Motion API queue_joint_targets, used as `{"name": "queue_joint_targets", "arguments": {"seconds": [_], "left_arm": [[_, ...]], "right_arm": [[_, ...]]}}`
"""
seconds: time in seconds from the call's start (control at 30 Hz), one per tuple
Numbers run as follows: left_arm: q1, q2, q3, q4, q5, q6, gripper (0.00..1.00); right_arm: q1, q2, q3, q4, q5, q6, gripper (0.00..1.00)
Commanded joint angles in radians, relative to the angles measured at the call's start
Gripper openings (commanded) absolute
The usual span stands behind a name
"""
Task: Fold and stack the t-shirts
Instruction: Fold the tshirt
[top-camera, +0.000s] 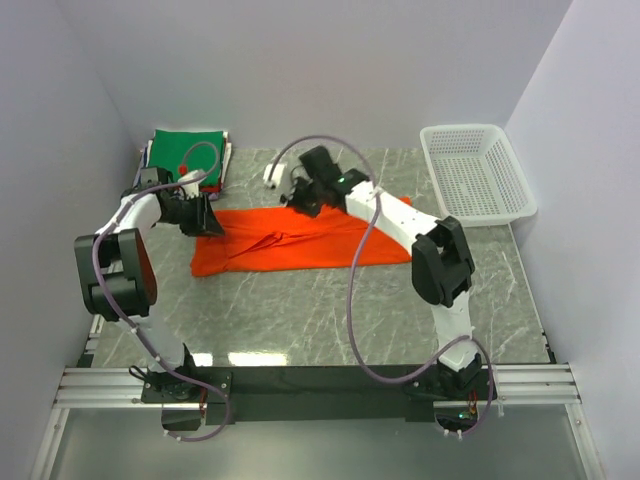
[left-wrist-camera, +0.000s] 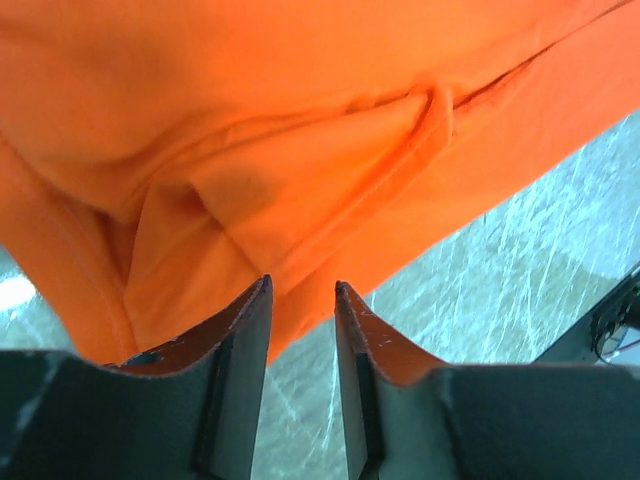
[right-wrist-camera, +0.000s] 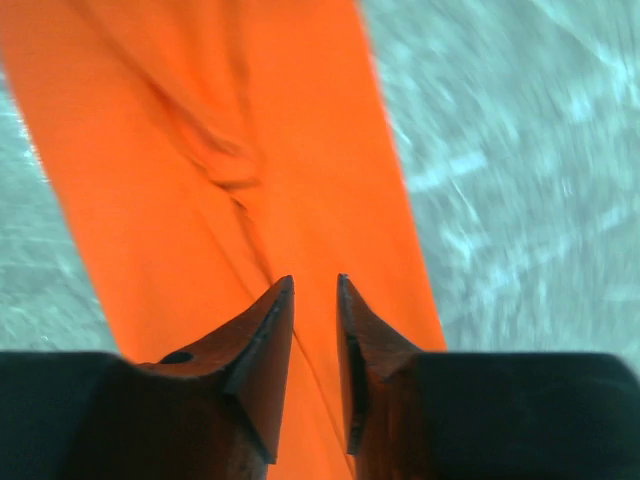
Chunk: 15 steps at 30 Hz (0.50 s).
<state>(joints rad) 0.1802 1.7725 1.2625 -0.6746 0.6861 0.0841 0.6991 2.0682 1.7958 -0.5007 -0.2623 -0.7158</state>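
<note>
The left arm (top-camera: 118, 268) is bent up at the elbow on the left side, forearm reaching far. Its left gripper (left-wrist-camera: 302, 287) is angled down and rightward, fingers a narrow slot apart. The right arm (top-camera: 440, 262) stretches far and left across the middle. Its right gripper (right-wrist-camera: 315, 280) looks slightly parted too, though that wrist view is smeared.

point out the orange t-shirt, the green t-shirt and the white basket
orange t-shirt (top-camera: 290, 252), top external view, middle of the spread cloth
green t-shirt (top-camera: 170, 148), top external view, bare top face left of the cable
white basket (top-camera: 476, 180), top external view, bare lattice floor
</note>
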Motion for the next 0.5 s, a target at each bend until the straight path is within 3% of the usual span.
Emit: {"name": "queue_joint_targets", "arguments": {"seconds": [0.0, 0.13, 0.47], "left_arm": [[-0.030, 0.018, 0.031, 0.084, 0.027, -0.049, 0.37], [-0.085, 0.068, 0.057, 0.139, 0.012, -0.113, 0.34], [-0.139, 0.225, 0.074, 0.210, -0.037, -0.161, 0.33]], "right_arm": [[-0.117, 0.036, 0.086, -0.133, -0.043, 0.142, 0.28], [-0.211, 0.133, 0.180, -0.254, -0.054, 0.234, 0.24], [-0.346, 0.236, 0.176, -0.344, -0.040, 0.351, 0.20]]}}
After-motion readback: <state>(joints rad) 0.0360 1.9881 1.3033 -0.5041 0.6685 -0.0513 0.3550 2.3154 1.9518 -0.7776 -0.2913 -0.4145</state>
